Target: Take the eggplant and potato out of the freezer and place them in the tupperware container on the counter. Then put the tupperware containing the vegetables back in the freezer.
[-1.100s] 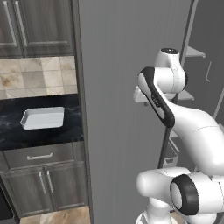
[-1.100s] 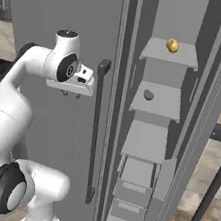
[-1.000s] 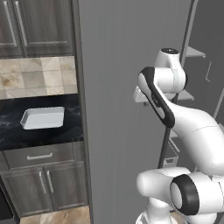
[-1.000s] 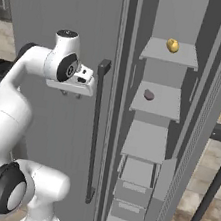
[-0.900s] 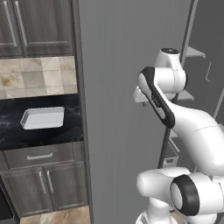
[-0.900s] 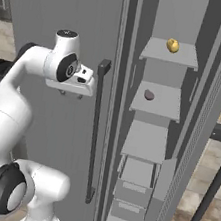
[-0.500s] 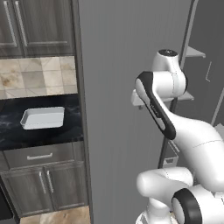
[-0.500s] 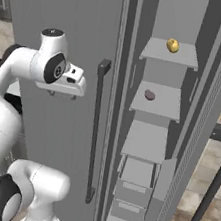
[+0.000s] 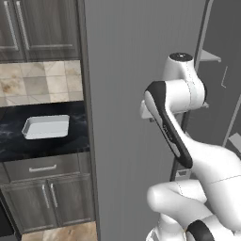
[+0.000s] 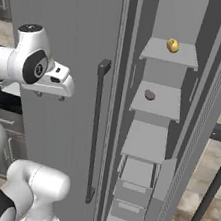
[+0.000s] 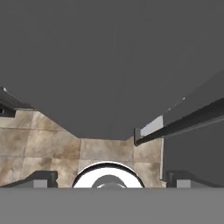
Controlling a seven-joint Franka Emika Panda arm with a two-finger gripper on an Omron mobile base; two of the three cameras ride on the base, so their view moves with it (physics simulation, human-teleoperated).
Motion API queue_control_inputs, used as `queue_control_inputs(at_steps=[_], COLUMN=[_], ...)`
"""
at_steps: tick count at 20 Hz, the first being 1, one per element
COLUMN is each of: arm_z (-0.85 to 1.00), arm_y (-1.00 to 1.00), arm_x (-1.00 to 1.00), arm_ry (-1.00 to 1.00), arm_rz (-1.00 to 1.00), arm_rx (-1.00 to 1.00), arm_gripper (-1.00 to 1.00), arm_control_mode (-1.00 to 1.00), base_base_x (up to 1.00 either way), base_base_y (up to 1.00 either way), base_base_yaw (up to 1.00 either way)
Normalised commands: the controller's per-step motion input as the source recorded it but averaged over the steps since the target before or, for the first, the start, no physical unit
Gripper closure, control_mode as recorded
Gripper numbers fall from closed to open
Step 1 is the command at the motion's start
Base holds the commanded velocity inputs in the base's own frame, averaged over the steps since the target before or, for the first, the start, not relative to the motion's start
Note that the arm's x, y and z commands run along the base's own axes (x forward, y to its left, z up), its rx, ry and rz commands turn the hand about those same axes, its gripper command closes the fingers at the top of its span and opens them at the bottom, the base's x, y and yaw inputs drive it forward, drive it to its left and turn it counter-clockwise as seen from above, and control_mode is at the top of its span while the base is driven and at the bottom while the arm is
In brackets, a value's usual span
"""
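End effector point(image 10: 60, 87) now off door handle point(image 10: 95, 130), fingers spread, empty. Freezer point(image 10: 153, 139) open: potato point(image 10: 172, 45) top shelf, eggplant point(image 10: 149, 95) shelf below. Tupperware container point(image 9: 46, 127) waits on surface point(image 9: 14, 143). Next, reach in.

Ribbed grey freezer point(image 9: 127, 94), yellow-tan potato point(image 10: 172, 45), dark eggplant point(image 10: 149, 95), pale tupperware container point(image 9: 45, 127), white-veined black counter point(image 9: 28, 146)

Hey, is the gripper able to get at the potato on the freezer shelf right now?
Probably not directly. The freezer stands open and the potato lies exposed on its top shelf, but the open gripper is on the far side of the door's handle.
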Motion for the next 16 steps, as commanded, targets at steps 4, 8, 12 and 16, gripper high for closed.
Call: queue_control_inputs(at_steps=[4,8,12,16], arm_z=[0.12,0.09,0.03,0.00], arm_y=[0.00,-0.02,-0.06,-0.12], arm_x=[-0.54,-0.56,-0.49,-0.39], arm_ry=[0.00,0.00,0.00,0.00], arm_rz=[-0.09,-0.11,-0.09,-0.06], arm_rx=[0.00,0.00,0.00,0.00], arm_gripper=[-1.00,-1.00,-1.00,-1.00], arm_control_mode=[-1.00,-1.00,-1.00,-1.00], base_base_x=[0.00,0.00,0.00,0.00], base_base_y=[0.00,0.00,0.00,0.00], base_base_yaw=[0.00,0.00,0.00,0.00])
